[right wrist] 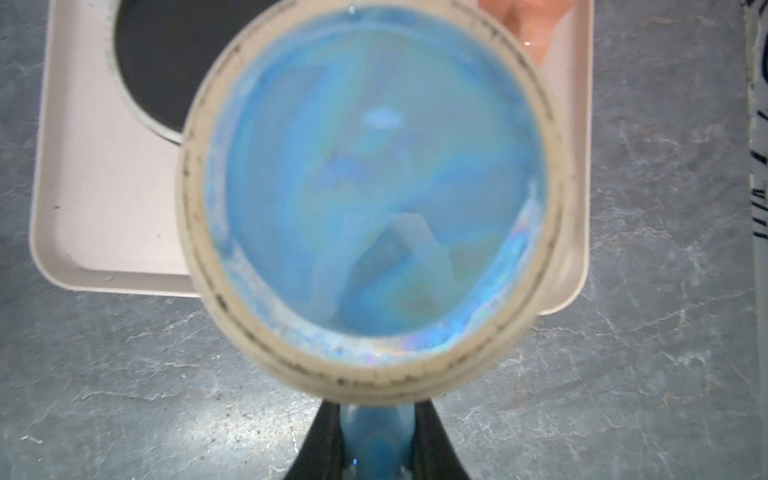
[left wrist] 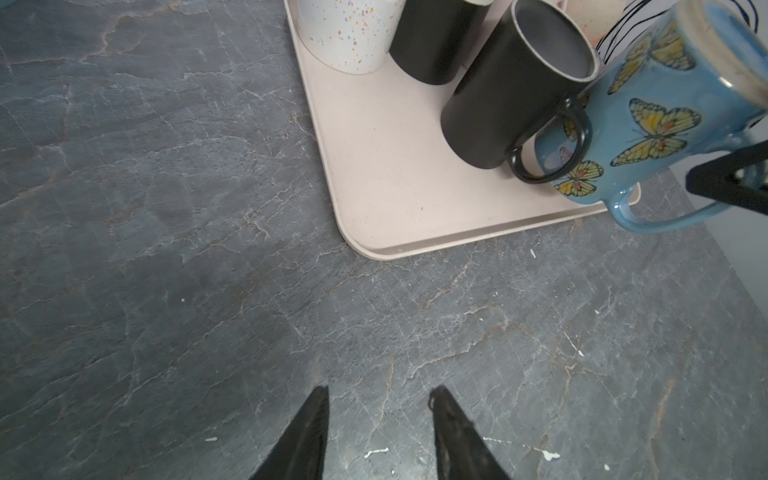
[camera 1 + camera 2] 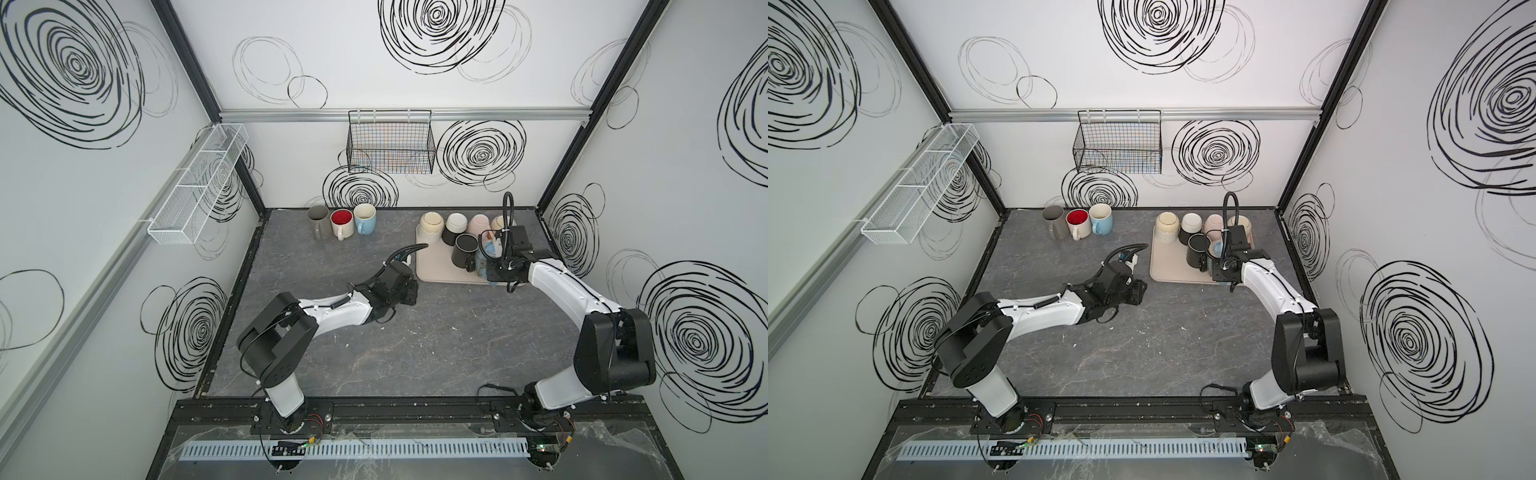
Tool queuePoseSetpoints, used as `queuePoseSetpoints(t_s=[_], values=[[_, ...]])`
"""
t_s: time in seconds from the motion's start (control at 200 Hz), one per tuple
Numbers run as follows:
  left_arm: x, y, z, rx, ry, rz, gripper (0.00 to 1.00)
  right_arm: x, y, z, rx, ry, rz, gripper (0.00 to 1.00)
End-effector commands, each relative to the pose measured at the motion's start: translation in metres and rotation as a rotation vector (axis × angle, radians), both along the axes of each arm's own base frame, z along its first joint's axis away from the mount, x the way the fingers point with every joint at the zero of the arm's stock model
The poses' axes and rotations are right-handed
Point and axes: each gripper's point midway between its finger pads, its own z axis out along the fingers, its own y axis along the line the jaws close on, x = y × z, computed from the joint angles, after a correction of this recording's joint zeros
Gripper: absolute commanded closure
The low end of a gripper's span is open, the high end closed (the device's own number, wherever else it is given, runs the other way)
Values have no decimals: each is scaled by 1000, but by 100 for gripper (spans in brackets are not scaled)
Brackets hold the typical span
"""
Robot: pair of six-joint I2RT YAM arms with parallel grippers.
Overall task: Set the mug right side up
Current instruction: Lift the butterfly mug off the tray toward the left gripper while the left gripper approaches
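Right jaws clenched on the handle (image 1: 376, 440) of the blue glazed ceramic mug with yellow butterflies (image 2: 648, 108). The mug is bottom-up: its round base (image 1: 374, 187) faces the right wrist camera and fills most of that view. From the left wrist view the mug is tilted, base high and rim low over the near edge of the beige plastic tray (image 2: 386, 166). Cannot tell if the rim touches the tray. In both top views the mug (image 3: 486, 253) (image 3: 1217, 248) sits right under the right wrist, mostly hidden by it.

Just beside the held mug, on the tray, stands a matte black cylindrical mug (image 2: 498, 95), with its handle against the blue one. Farther out from the right jaws stand a white speckled mug (image 2: 345, 37) and another black mug (image 2: 432, 41).

Left jaws are released, with a gap between the fingertips (image 2: 320, 399) and nothing in it. They are over the bare dark grey stone-look surface (image 2: 166, 208), with the tray corner ahead of them and well apart.

Far beyond the left jaws, by the back wall, three mugs stand open end up: a grey mug (image 3: 318, 220), a cream mug with red inside (image 3: 341, 222) and a light blue mug (image 3: 365, 218).
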Motion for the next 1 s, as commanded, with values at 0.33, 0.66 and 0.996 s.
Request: queuePoseSetpoints(t_s=[0.33, 0.66, 0.996], values=[[1, -1, 21, -45, -59, 0, 56, 14, 51, 78, 58, -273, 114, 100], [-1, 4, 27, -57, -70, 8, 56, 3, 82, 122, 102, -408, 179, 100], [-2, 10, 33, -63, -77, 24, 56, 12, 132, 133, 200, -439, 278, 100]])
